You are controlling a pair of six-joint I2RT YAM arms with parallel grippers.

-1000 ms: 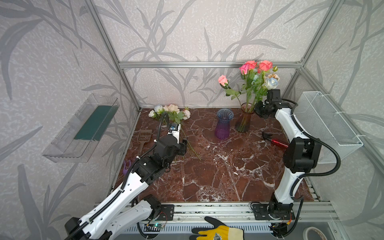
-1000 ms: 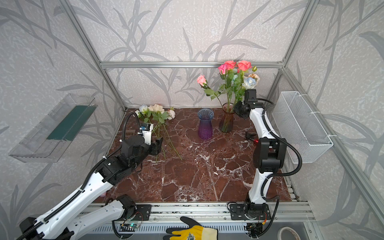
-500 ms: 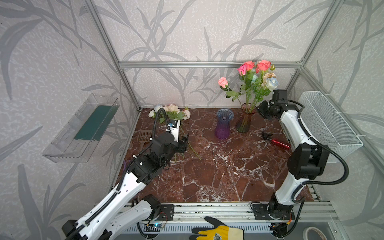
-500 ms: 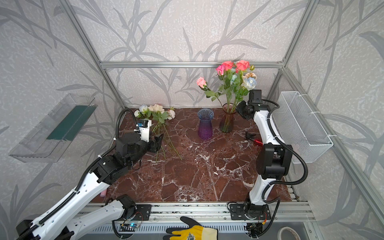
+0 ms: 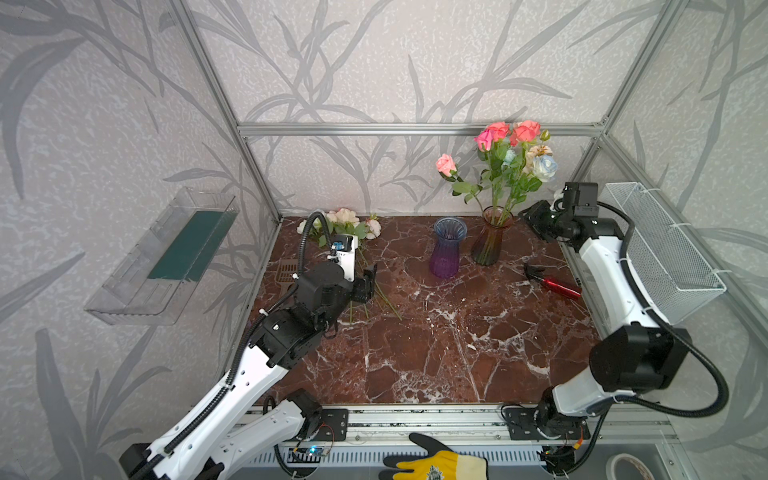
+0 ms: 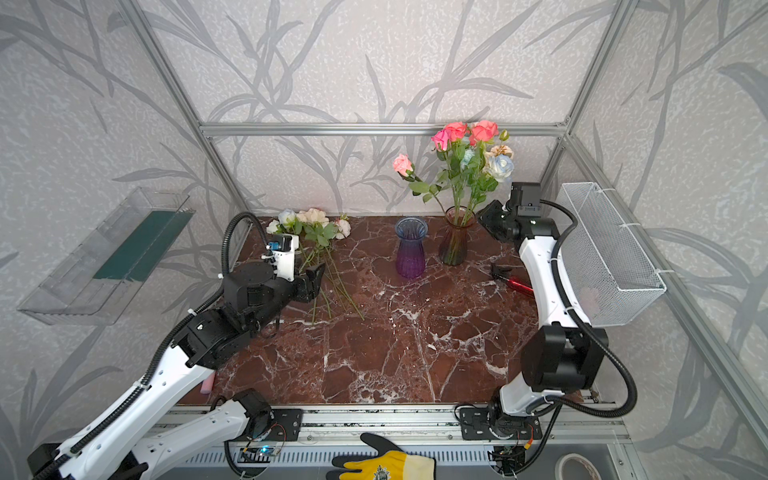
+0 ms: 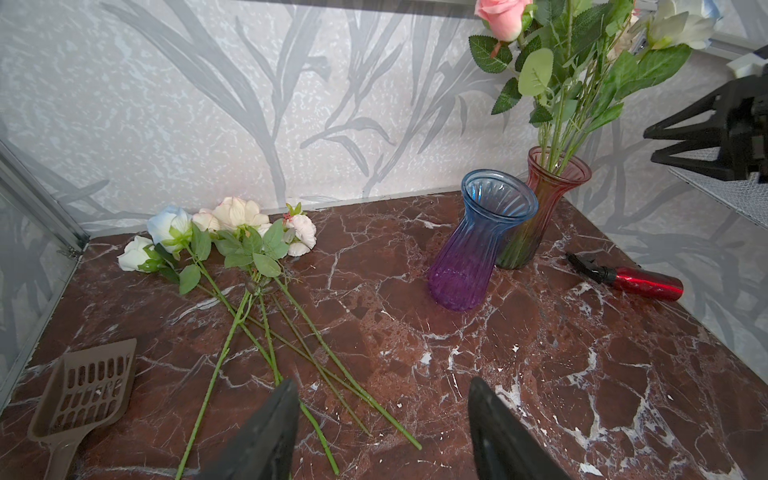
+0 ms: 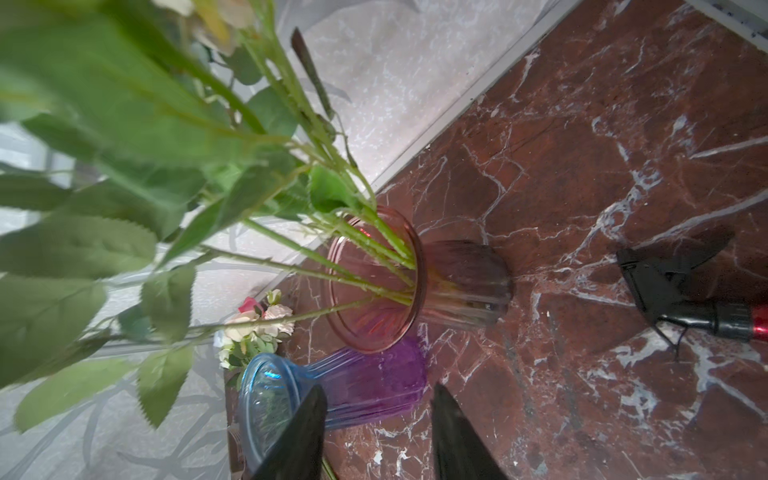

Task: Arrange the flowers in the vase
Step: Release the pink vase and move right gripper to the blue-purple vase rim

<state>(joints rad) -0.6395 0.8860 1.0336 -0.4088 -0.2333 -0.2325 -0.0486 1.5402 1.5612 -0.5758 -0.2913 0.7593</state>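
I am looking at several loose flowers (image 7: 245, 266) lying flat on the table (image 7: 540, 374), in its back left corner. Their stems are running lengthwise toward my left gripper (image 7: 382, 386), with the cut ends nearest it and the heads pointing away. That gripper is hovering high over the stem ends, jaws spread and empty, and it is by far the nearer arm. My right gripper (image 8: 378, 390) is hanging beside the red vase (image 5: 492, 239), jaws parted and gripping nothing. That vase is holding a bunch (image 5: 511, 166). The blue vase (image 5: 446, 253) beside it is standing empty.
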